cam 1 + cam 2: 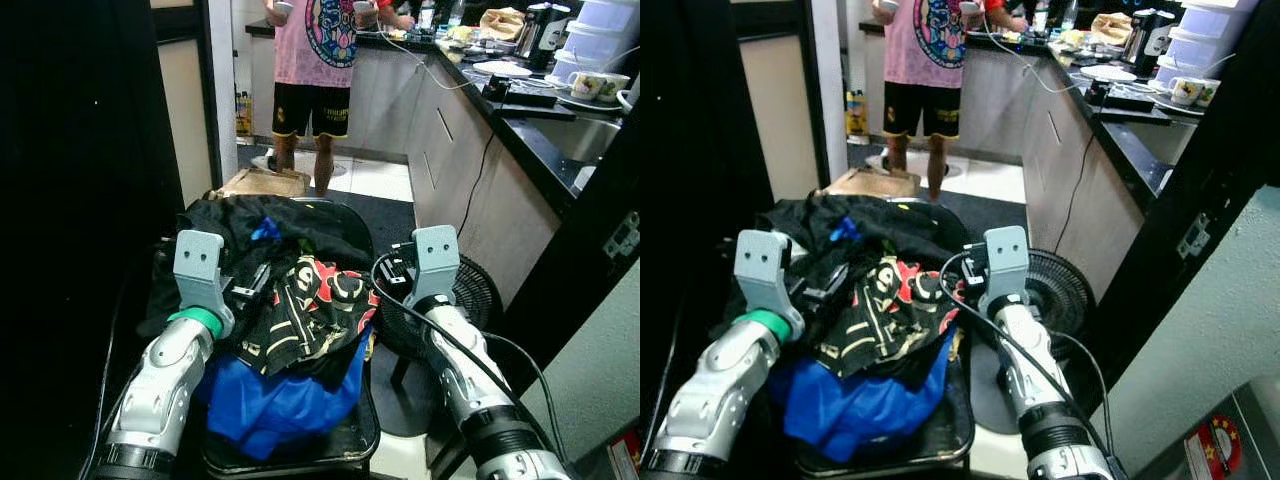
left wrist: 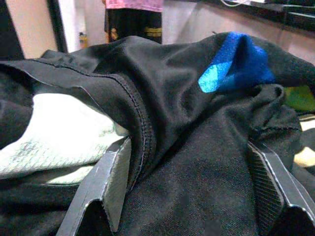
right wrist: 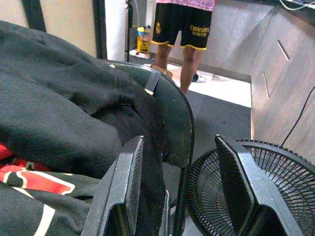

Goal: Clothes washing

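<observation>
1. A narrow kitchen with a dark counter (image 1: 520,125) running along the right side, above pale grey cabinet fronts (image 1: 440,150).
2. Mugs (image 1: 600,85), a plate (image 1: 510,68) and stacked tubs (image 1: 600,30) stand on it.
3. A black floor fan (image 1: 470,300) sits on the floor below.
4. A person (image 1: 315,60) in a pink shirt stands at the far end on pale tiles (image 1: 380,178).

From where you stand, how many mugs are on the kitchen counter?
2, side by side on the black counter at the far right: one mug nearer the stacked containers, the other mug beside it toward the edge. Clutter farther along may hide more.
</observation>
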Available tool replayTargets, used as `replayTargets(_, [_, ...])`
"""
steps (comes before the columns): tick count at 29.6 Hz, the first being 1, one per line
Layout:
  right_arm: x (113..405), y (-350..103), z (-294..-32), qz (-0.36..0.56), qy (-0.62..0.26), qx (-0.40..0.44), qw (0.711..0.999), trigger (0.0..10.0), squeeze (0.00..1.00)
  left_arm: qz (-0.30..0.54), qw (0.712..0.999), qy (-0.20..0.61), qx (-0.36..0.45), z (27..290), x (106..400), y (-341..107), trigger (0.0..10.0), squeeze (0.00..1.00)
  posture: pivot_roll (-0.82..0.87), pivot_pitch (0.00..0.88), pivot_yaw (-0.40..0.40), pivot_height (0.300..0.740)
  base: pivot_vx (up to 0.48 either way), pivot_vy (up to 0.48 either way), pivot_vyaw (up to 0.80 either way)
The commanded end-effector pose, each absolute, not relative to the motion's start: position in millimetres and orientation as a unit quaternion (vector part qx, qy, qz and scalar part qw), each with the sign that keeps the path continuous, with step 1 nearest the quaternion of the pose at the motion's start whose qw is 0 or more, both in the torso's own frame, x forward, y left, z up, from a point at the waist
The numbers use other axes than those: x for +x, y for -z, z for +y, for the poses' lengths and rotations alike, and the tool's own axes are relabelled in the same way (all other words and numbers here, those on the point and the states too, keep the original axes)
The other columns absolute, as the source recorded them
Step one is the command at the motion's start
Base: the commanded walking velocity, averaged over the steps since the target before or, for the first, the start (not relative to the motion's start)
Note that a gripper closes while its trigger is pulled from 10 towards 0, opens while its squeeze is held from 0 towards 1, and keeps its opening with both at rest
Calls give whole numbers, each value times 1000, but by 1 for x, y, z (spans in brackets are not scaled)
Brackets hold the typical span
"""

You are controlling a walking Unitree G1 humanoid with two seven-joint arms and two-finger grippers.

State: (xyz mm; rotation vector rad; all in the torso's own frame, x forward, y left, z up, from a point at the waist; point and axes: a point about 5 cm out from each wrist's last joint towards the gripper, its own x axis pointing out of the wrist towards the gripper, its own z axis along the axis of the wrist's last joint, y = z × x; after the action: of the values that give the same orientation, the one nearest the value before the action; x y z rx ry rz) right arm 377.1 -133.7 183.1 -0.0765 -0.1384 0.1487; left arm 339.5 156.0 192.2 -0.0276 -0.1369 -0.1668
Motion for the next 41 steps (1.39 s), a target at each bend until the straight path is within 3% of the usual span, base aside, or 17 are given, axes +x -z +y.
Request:
replayTargets(1, [376, -174, -136, -49, -73, -43, 995, 10000, 0, -58, 996, 74, -10, 158, 340, -189, 10000, 0, -12, 39, -35, 740, 0, 0, 0])
replayTargets(3, [376, -174, -136, -49, -74, -43, 995, 10000, 0, -59, 996, 70, -8, 158, 340, -190, 10000, 0, -12, 39, -36, 740, 0, 0, 0])
replayTargets(5, [376, -174, -136, -49, -74, -45, 995, 10000, 0, -60, 997, 45, -7, 165, 341, -191, 4745, 0, -11, 41, -36, 740, 0, 0, 0])
replayTargets(6, [376, -174, -136, -49, -74, -45, 995, 10000, 0, -61, 998, 33, -8, 168, 342, -192, 3529, 0, -11, 41, -36, 740, 0, 0, 0])
replayTargets(7, [376, -174, -136, -49, -74, -45, 995, 10000, 0, -61, 998, 33, -8, 168, 342, -192, 3529, 0, -11, 41, -36, 740, 0, 0, 0])
replayTargets(8, [376, -174, -136, -49, -74, -45, 995, 10000, 0, -65, 998, 24, -11, 171, 342, -193, 0, 0, -10, 41, -36, 740, 0, 0, 0])
replayTargets(26, [375, -173, -134, -51, -74, -45, 995, 10000, 0, -139, 987, -9, -84, 179, 345, -222, 0, 0, -12, 25, -36, 740, 0, 0, 0])
replayTargets(28, [374, -172, -135, -50, -73, -42, 995, 10000, 0, -208, 963, -4, -170, 182, 346, -251, 0, 0, -13, 19, -34, 740, 0, 0, 0])
replayTargets(34, [374, -172, -135, -50, -70, -39, 995, 10000, 0, -294, 920, 34, -256, 181, 340, -290, 0, 0, -15, 15, -31, 740, 0, 0, 0])
replayTargets(41, [375, -172, -135, -50, -68, -37, 996, 10000, 0, -395, 841, 5, -370, 214, 330, -334, 0, 0, -11, 18, -33, 740, 0, 0, 0])
